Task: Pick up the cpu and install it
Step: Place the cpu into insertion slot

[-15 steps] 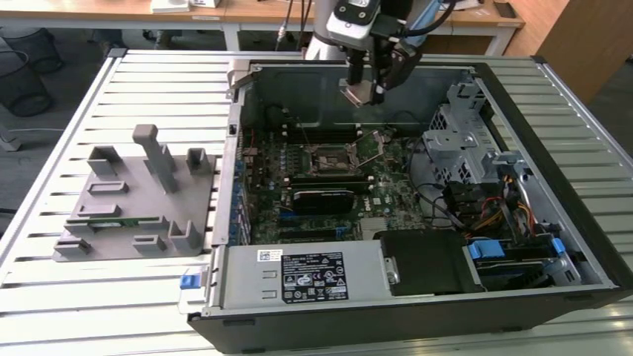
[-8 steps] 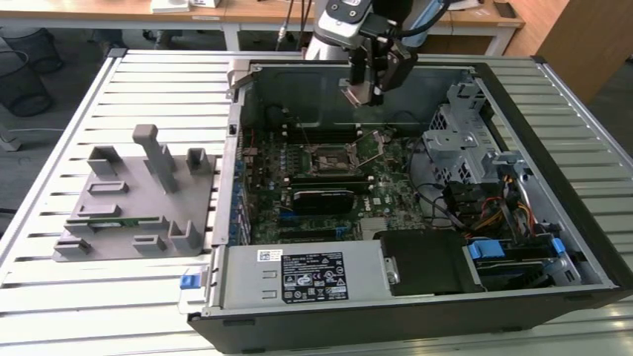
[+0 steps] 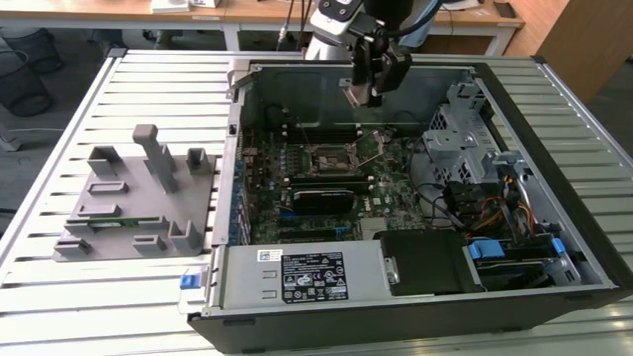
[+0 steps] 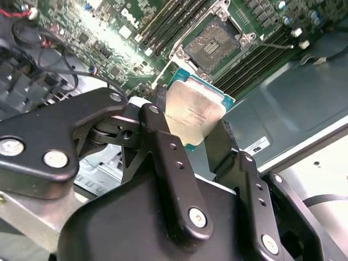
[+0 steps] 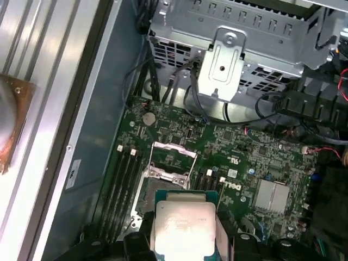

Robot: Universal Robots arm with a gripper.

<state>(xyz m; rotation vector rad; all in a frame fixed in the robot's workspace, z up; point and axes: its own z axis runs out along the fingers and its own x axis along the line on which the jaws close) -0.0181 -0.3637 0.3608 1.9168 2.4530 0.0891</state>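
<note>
Pinches the flat, square, silvery-topped cpu (image 4: 193,113) by its edges between black metal fingers (image 4: 163,145) of the gripper (image 4: 190,124), near the open socket (image 4: 213,46).

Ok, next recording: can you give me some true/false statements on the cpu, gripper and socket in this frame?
1. The gripper holds the cpu by its edges. True.
2. The cpu is seated in the socket. False: it hangs above the motherboard, and the socket is empty.
3. The computer case lies open, with its insides facing up. True.
4. The gray fixture stands inside the case. False: it stands on the slatted table, to the exterior view's left of the case.
</note>
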